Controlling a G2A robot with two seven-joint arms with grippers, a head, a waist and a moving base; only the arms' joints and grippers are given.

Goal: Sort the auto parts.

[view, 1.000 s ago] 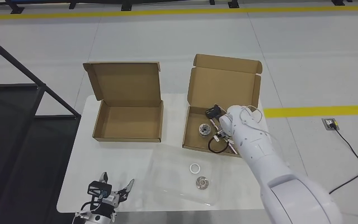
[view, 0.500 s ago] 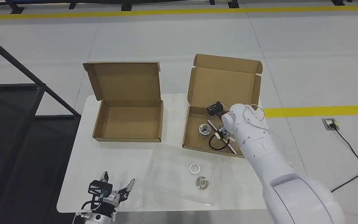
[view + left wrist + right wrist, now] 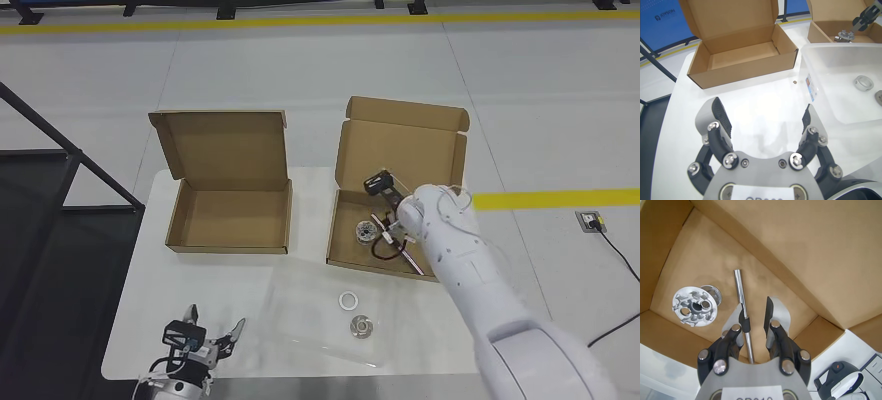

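Where the left gripper (image 3: 764, 113) sits: lower left of the top view, over bare table (image 3: 745, 94), fingers spread wide with nothing between them.
Clear bin (image 3: 810, 62): lower centre of the top view, to the right of that gripper.
Ring (image 3: 864, 85): lying flat in the bin. You can expect it light, stiff and slick, so pinch it across its outer wall.
Flanged part (image 3: 360, 325): in the bin, just below the ring in the top view. It is probably heavier, so take it by the rim.
Left box (image 3: 228, 217): upper left, lid up.
Right box (image 3: 783, 249): upper right, lid up, holding rod and hub.
Right gripper (image 3: 755, 302): above the right box, fingers apart, clamped on nothing.
Rod (image 3: 739, 285): below one finger; you cannot tell whether they touch. It is chrome, so expect it stiff, slippery and ready to roll. Close across it at the black band (image 3: 746, 325).
Hub (image 3: 694, 308): on the box floor beside the rod, apart from it. It looks like rigid, weighty cast metal, so grip the neck rather than the teeth.
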